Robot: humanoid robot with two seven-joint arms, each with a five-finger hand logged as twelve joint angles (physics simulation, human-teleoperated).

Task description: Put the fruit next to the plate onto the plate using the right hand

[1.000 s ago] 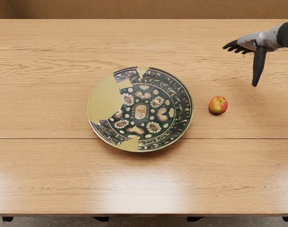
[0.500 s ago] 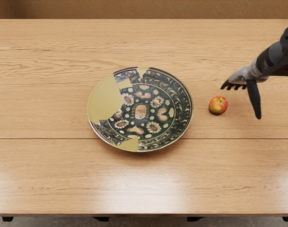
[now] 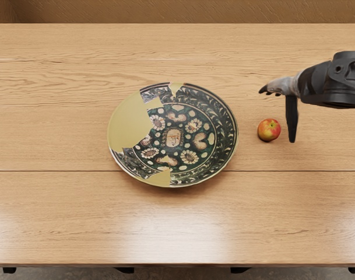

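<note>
Fingers (image 3: 291, 119) of right hand (image 3: 284, 87) spread, gripping nothing, one hanging just right of the apple (image 3: 269, 129) (a gap), apple on worktop (image 3: 78, 204) beside patterned plate (image 3: 127, 119), right of frame centre.

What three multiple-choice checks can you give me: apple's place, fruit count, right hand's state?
1. Against the plate, the apple lies: A) on it; B) on the table to its right; C) behind it.
2. Fruits in view: A) one; B) two; C) three.
3. The right hand is: A) shut on the apple; B) open, holding nothing; C) out of view.
1 B: the apple sits on bare wood right of the rim. 2 A: only the apple shows. 3 B: fingers spread, apple untouched.
</note>
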